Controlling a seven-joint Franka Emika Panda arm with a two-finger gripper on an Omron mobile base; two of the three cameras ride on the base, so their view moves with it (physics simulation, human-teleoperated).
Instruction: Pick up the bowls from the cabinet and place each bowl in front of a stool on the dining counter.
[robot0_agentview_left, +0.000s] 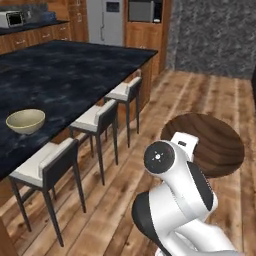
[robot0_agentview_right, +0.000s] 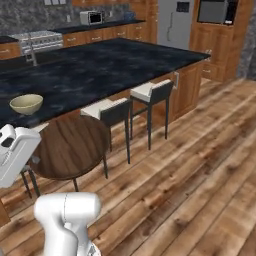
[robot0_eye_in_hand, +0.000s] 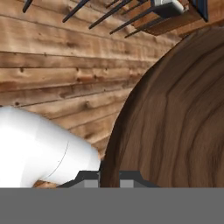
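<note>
Beside the stools (robot0_agentview_left: 95, 120), the gripper (robot0_eye_in_hand: 109, 175) is clamped on the wooden bowl's (robot0_agentview_left: 215, 142) rim (beige bowl (robot0_agentview_left: 25, 120) already served); carry level, set down before an unserved seat.

A: Where's everything relative to the dining counter (robot0_agentview_left: 75, 70)?
B: One bowl (robot0_agentview_left: 25, 121) sits on it near the stool-side edge. Three stools (robot0_agentview_left: 97, 120) line that edge, on the floor.
A: And the second bowl (robot0_agentview_left: 212, 145)?
B: Off the counter, above the floor beside the stools.

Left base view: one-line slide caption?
Fingers hold the dark wood-grained bowl beside three cream-seated stools; pale beige bowl sits on the black marble counter.
</note>
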